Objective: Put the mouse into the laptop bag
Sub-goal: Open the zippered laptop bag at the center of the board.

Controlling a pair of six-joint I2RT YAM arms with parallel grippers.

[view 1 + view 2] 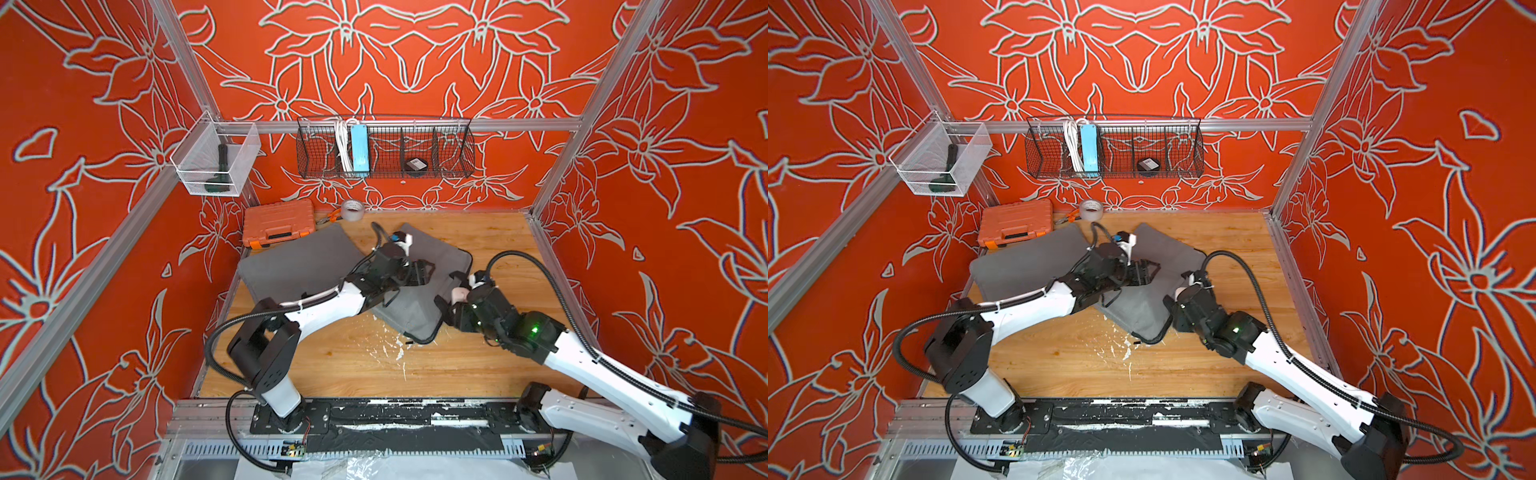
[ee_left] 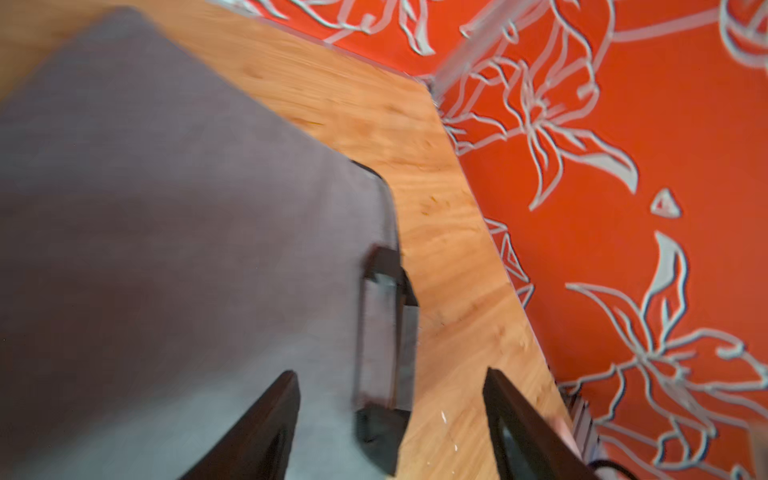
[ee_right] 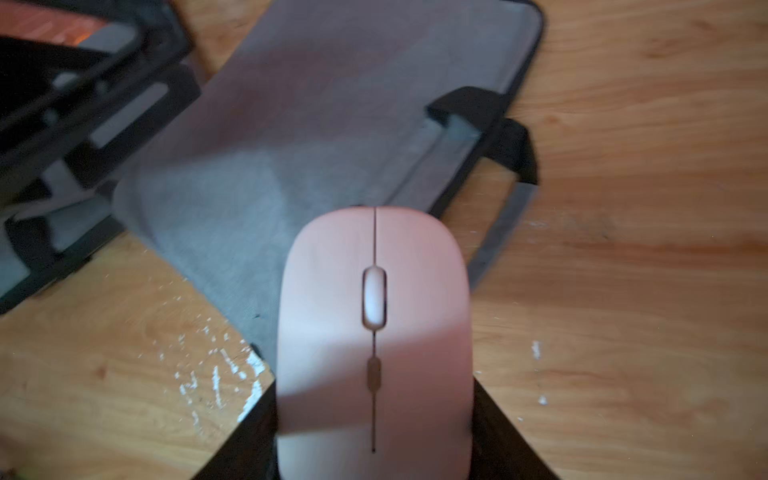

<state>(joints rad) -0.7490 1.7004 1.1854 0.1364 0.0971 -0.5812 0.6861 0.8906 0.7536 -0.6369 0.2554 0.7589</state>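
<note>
The grey laptop bag (image 1: 440, 257) lies on the wooden table in both top views, with a second grey panel (image 1: 299, 262) spread to its left. My left gripper (image 1: 426, 270) hovers open over the bag; in the left wrist view its dark fingers (image 2: 282, 415) straddle the bag's black-ended handle (image 2: 382, 332) without touching it. The pink mouse (image 3: 374, 324) sits in my right gripper (image 3: 374, 399), which is shut on its sides. That gripper (image 1: 451, 301) hangs at the bag's near right edge, the mouse (image 1: 459, 296) pointing at the bag (image 3: 311, 104).
An orange tool case (image 1: 277, 224) and a tape roll (image 1: 352, 210) sit at the back left of the table. A black wire basket (image 1: 384, 145) and a white mesh basket (image 1: 216, 160) hang on the walls. White flecks mark the wood in front of the bag.
</note>
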